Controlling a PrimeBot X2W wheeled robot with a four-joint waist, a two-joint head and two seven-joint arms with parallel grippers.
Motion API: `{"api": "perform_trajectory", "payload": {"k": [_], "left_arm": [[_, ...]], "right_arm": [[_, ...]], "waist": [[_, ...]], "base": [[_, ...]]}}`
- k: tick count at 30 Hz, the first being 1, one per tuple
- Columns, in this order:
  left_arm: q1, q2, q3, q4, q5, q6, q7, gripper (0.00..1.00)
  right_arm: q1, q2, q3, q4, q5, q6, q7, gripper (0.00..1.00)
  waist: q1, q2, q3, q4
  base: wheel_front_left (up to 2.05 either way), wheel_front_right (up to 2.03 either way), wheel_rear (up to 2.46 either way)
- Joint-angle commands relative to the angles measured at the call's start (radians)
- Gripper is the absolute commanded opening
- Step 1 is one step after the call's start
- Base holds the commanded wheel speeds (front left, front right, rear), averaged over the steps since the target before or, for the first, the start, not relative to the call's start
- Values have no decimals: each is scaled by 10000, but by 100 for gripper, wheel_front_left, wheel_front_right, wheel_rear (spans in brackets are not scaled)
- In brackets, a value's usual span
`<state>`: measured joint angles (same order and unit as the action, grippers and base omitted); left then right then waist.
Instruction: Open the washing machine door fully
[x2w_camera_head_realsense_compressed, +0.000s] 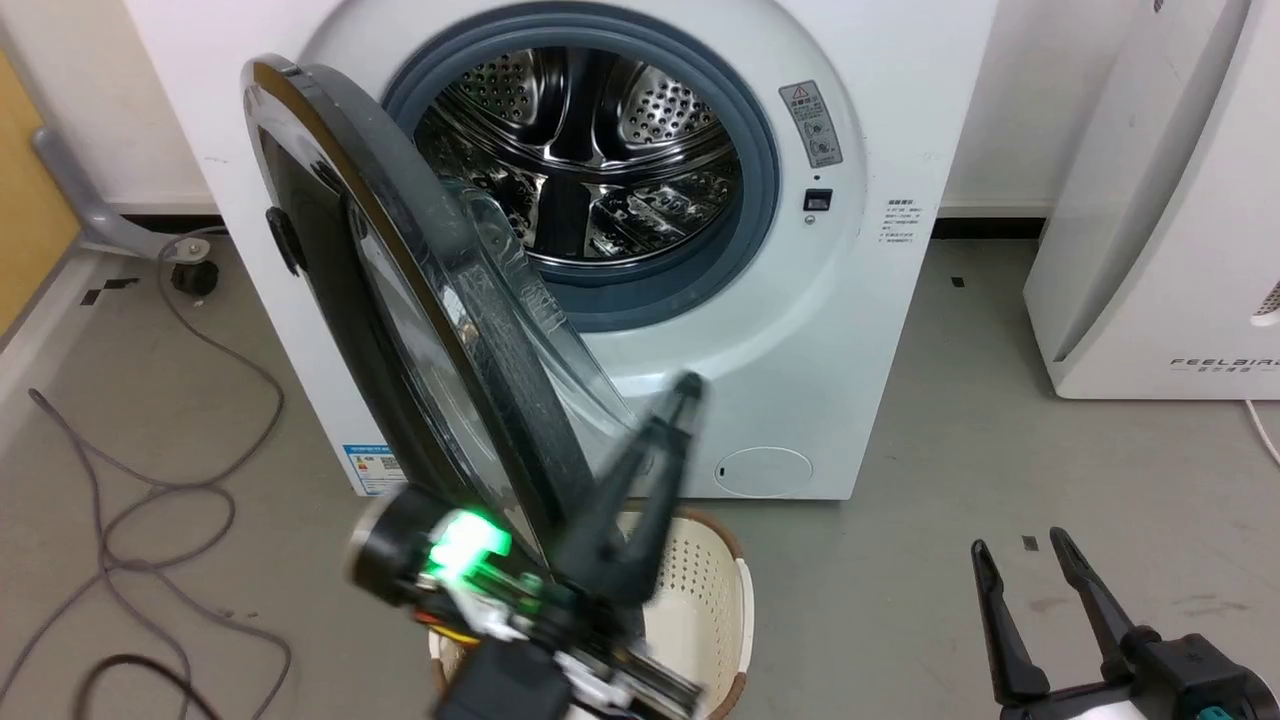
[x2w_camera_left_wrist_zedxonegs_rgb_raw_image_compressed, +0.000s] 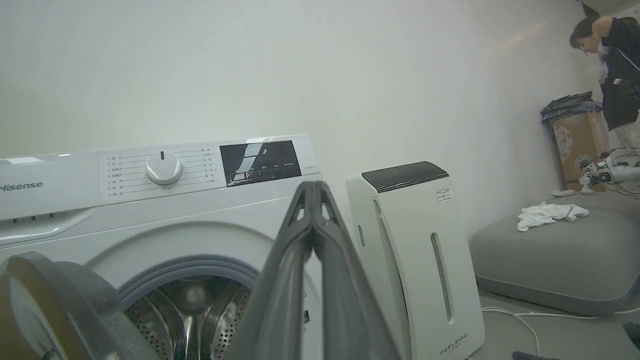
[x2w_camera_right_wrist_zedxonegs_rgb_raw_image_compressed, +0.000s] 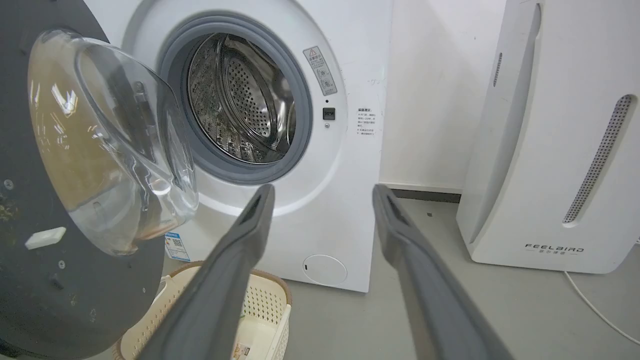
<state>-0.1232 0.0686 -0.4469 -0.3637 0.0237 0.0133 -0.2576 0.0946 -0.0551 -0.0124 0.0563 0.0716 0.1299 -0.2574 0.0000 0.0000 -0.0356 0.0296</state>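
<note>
Head view: high, close, looking down at washing machine (x2w_camera_head_realsense_compressed: 850, 330) front, floor (x2w_camera_head_realsense_compressed: 1000, 470). Left wrist view: low, tilted up toward control panel (x2w_camera_left_wrist_zedxonegs_rgb_raw_image_compressed: 200, 170), wall (x2w_camera_left_wrist_zedxonegs_rgb_raw_image_compressed: 250, 65). Right wrist view: low, level, near. All 3 share drum (x2w_camera_head_realsense_compressed: 590, 150), washing machine door (x2w_camera_head_realsense_compressed: 330, 330).

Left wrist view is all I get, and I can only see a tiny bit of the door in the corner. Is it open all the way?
Observer: Not yet. In the head view the washing machine door stands swung out about halfway, nearly edge-on to the camera.
Operator: What's my other tool doing?
Observer: The right tool waits at the lower right, fingers apart, holding nothing and well clear of the door.
Operator: Is anything in the way down low?
Observer: Maybe. A cream laundry basket sits right below the door's bottom edge.
</note>
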Motion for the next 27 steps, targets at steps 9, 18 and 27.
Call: {"api": "perform_trajectory", "payload": {"k": [9,18,27], "left_arm": [[309,-77,-1527,627,-27,-319,-42,0],[743,-78,-2368,1433,-180,-416,-42,0],[989,58,-2323,2763,-318,-231,-42,0]], "right_arm": [[68,48,5,-19,4,8,-43,100],[43,49,-24,-23,29,8,-43,100],[-32,49,-24,-27,26,8,-43,100]], "waist": [[0,0,75,104],[0,0,163,257],[0,0,273,379]], "base": [[0,0,0],[0,0,0],[0,0,0]]}}
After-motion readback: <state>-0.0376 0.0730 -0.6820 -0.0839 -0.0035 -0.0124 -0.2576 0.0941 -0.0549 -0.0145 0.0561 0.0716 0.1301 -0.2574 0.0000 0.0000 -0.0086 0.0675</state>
